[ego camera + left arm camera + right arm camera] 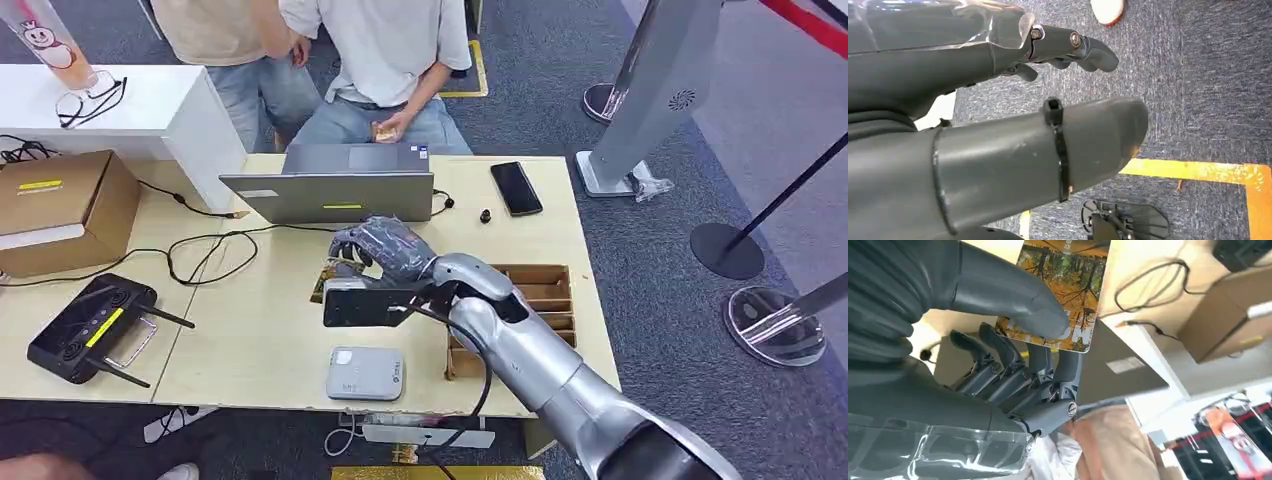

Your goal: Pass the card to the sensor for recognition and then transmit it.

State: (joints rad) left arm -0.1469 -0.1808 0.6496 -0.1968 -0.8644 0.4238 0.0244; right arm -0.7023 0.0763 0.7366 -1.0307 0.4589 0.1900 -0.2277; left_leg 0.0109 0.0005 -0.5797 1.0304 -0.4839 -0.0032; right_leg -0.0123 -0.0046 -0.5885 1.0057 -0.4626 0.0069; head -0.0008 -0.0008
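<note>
R robot hand [1013,365] grips card [1068,285] above table [250,330]; L robot hand [998,100] loose, holding nothing.

On the desk [260,350]: laptop [335,190] at the back, phone [516,187] to its right, box [60,210] far left, controller [92,328] front left, reader [366,373] at the front edge, tray [540,295] right.

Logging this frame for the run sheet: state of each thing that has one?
right hand: holding the card above the table
card: pinched between thumb and fingers
left hand: empty, hanging over the floor
laptop: open
phone: screen dark, flat on table
</note>
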